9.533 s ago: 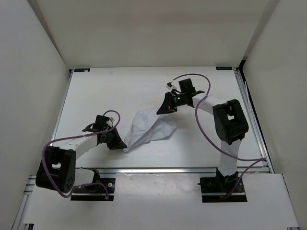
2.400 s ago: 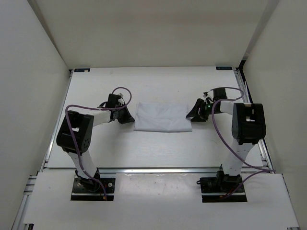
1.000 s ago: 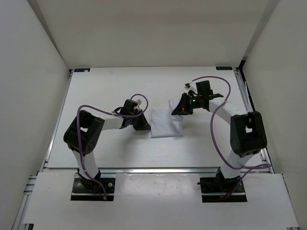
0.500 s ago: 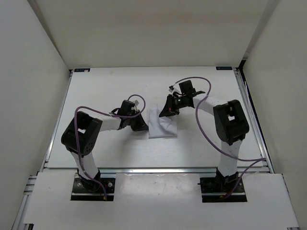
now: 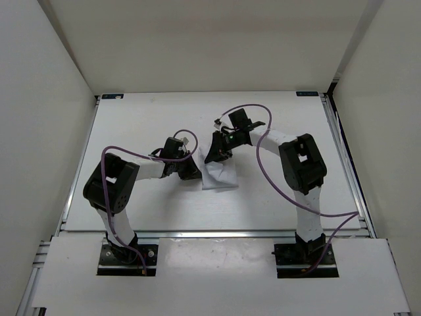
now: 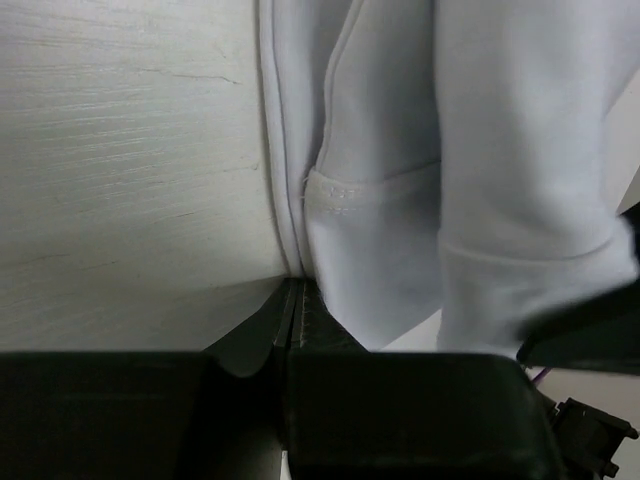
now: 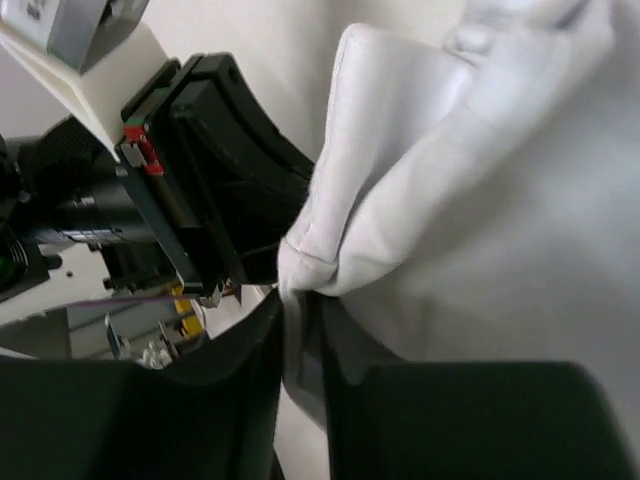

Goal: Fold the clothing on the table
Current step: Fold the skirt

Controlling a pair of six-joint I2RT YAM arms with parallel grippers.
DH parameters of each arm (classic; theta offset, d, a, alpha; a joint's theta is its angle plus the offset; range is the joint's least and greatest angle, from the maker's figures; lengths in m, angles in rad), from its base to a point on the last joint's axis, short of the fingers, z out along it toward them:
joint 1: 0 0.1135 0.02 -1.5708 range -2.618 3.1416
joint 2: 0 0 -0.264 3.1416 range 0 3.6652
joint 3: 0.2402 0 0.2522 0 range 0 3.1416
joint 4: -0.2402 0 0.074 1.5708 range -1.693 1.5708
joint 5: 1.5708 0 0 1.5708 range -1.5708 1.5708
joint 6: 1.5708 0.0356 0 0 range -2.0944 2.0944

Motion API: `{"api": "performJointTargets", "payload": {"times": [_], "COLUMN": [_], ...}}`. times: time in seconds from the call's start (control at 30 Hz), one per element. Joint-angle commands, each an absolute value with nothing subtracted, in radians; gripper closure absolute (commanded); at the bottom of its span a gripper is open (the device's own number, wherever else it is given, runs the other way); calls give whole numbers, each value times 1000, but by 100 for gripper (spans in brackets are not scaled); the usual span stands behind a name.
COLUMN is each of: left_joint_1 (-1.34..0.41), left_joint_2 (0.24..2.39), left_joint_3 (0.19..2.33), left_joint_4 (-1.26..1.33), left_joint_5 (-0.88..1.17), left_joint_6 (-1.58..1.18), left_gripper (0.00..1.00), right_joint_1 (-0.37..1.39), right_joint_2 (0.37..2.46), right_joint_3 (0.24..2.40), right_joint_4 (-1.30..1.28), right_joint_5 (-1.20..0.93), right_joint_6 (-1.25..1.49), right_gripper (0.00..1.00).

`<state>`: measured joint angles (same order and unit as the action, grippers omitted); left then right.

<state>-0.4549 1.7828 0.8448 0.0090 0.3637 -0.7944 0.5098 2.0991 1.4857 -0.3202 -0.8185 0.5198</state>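
Near the middle of the bench, the clothing: folded down to a small white packet, flat on the pale wood grain, with an arm closing in from either side. Grips the packet's hemmed left edge with the left pincer, shut tight and low against the surface. Hangs over the far left corner with the right pincer, a raised fold of cloth tucked between narrowly parted fingers — clamped or loose, impossible to tell.

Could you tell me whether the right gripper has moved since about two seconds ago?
Yes: the right gripper has travelled left, away from the table's right rail.
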Motion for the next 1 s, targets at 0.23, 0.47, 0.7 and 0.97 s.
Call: {"api": "performJointTargets", "payload": {"times": [0.23, 0.47, 0.7, 0.97], "left_joint_1": [-419, -324, -264, -236], "left_joint_2": [1733, 1678, 1586, 1500], "left_joint_3": [804, 850, 931, 810], "left_joint_4": [-29, -110, -212, -184], "left_joint_5": [321, 319, 367, 376], "left_joint_6": [-775, -723, -690, -718], "left_gripper": [97, 97, 97, 97], "right_joint_1": [514, 425, 357, 465], "right_joint_2": [1984, 1795, 1867, 2097], "right_joint_3": [1522, 1338, 1243, 1454], "right_joint_4": [-358, -233, -218, -372], "right_joint_5": [-965, -954, -853, -837], "right_joint_6": [486, 575, 542, 442], "right_gripper": [45, 55, 86, 100]}}
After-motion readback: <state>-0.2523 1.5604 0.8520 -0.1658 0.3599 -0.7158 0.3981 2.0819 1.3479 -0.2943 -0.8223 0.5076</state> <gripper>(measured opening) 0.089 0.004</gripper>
